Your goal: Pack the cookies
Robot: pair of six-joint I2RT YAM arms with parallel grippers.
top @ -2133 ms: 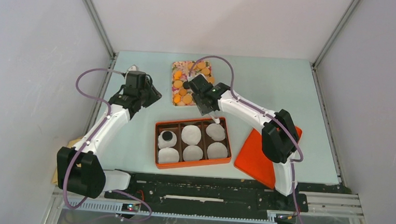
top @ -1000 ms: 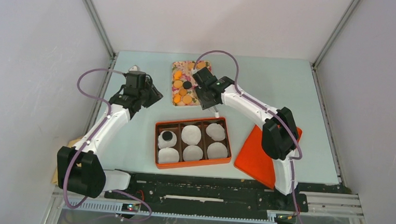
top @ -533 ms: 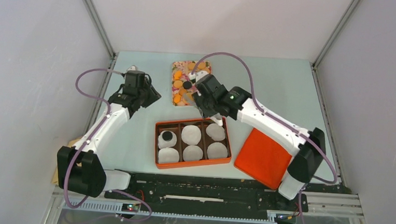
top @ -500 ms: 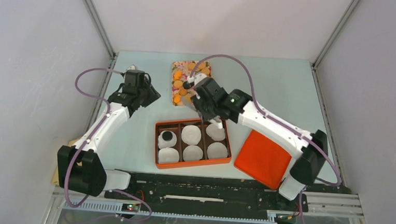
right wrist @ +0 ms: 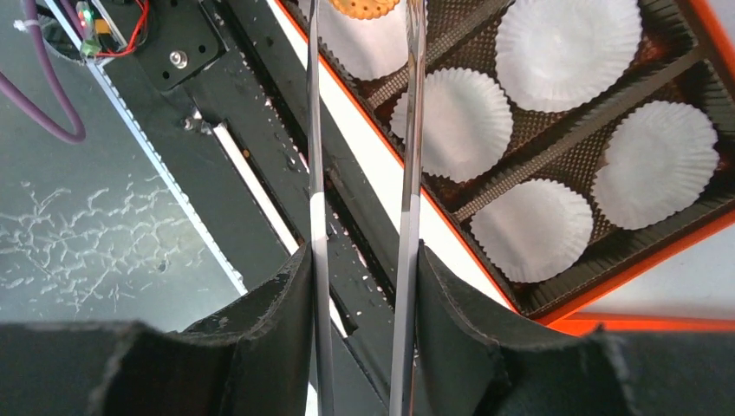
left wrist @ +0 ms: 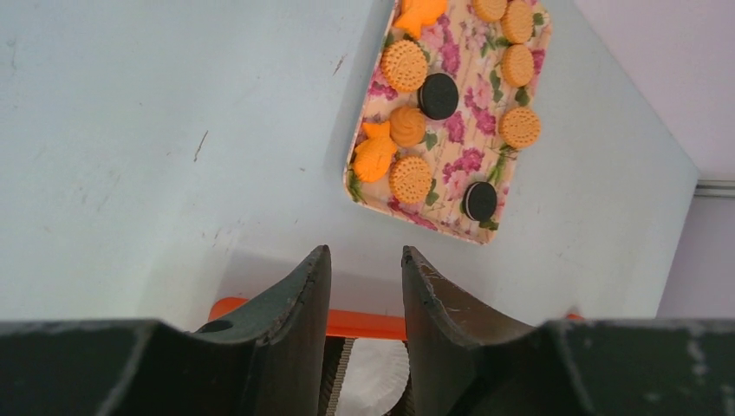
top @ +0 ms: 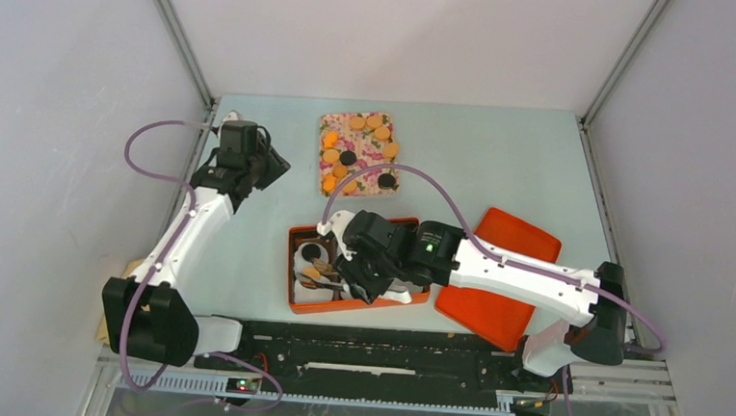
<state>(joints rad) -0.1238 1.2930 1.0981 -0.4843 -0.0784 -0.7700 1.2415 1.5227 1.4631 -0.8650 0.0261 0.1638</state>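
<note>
A tan cookie (right wrist: 365, 7) is gripped between the long fingers of the right gripper (right wrist: 364, 24), above a white cup (right wrist: 360, 52) at the left end of the box (top: 353, 307). The left gripper (left wrist: 365, 260) is held narrowly parted and empty over the table (left wrist: 130, 130), near the tray (left wrist: 455, 139). One black cookie is in a cup in the box; the other cookies (left wrist: 409, 178), 2 of them black, are laid on the tray.
</note>
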